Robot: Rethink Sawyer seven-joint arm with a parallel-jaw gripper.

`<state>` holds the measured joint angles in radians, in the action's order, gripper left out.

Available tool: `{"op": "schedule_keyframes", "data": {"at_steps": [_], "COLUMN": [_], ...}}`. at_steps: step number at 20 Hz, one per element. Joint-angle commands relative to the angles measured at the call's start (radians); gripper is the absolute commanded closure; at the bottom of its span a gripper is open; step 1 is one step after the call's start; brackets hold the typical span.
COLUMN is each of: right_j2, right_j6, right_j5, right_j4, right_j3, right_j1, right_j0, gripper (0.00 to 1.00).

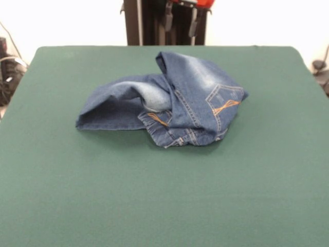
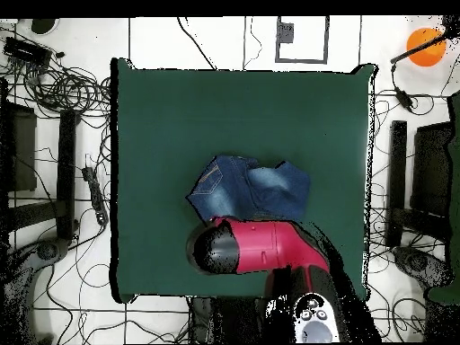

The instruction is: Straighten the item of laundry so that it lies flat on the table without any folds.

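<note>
Jeans point(image 1: 169, 103) lie bunched and folded over on the table point(image 1: 164, 195), far of centre. One stitched pocket faces up at right. Gripper point(image 1: 180, 20) hangs over the table just behind the jeans, apart from the denim.

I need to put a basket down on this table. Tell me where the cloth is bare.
The crumpled blue denim jeans sit toward the far middle of the dark green felt-covered table. The whole near strip between jeans and front edge is bare, as are both side margins. It is crowded only behind the jeans, where the pincer hangs over the table.
</note>
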<state>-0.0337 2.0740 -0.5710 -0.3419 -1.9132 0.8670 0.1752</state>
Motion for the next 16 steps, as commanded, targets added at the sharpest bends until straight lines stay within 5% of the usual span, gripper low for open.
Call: {"op": "schedule_keyframes", "data": {"at_steps": [1,9,16], "right_j2": [-0.047,-0.067,-0.098], "right_j6": [0.099,0.049,-0.027], "right_j5": [0.096,0.069,0.007], "right_j4": [0.008,0.029,0.069], "right_j3": [-0.134,-0.16,-0.236], "right_j1": [-0.012,0.051,0.191], "right_j0": [-0.035,-0.006,0.047], "gripper": [0.0,0.0,0.0]}}
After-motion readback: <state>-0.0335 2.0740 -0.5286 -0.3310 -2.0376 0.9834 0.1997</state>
